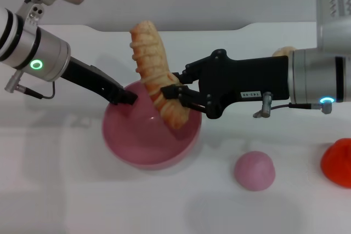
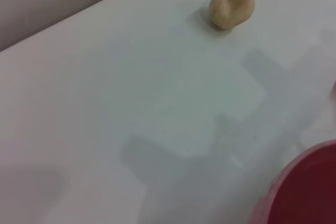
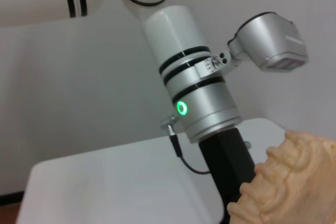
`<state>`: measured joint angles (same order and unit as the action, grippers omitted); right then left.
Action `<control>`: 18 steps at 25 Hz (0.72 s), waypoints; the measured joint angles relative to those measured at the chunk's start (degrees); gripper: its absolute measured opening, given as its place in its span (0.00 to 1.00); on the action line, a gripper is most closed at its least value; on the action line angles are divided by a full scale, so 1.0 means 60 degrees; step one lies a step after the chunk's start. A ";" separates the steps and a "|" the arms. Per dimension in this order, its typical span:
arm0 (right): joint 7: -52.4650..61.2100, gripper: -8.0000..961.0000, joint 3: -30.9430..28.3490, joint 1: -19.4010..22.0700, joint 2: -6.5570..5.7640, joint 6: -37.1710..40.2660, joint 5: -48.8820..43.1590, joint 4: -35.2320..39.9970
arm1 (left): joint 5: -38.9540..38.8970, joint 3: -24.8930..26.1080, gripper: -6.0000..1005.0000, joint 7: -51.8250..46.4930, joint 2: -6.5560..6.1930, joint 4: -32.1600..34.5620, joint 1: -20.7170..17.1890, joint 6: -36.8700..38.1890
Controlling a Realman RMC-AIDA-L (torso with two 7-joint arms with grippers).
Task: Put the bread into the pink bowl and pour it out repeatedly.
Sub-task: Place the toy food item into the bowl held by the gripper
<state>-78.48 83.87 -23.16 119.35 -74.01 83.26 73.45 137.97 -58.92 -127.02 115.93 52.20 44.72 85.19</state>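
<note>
I see my right tool (image 1: 174,95) clenched on the bread (image 1: 156,69), which is held tilted above the bowl (image 1: 151,135). My left tool (image 1: 127,97) grips the bowl's rim. Pink dome (image 1: 254,171) sits on the counter (image 1: 66,190) beside the bowl.

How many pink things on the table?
2. The pink bowl sits at centre, gripped at its rim by the left gripper, with the bread held above it. The small pink dome lies apart, toward the robot's right. Others could be out of view.
</note>
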 joint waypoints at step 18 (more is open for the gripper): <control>-0.2517 0.16 0.0787 -0.0167 -0.0015 0.1480 0.0500 -0.1334 | 0.0037 -0.0080 0.05 0.0070 0.0120 0.0000 0.0062 -0.0120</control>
<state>-93.58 88.59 -24.17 119.26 -65.13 86.26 65.45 138.19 -59.40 -126.60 116.65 52.20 45.09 84.46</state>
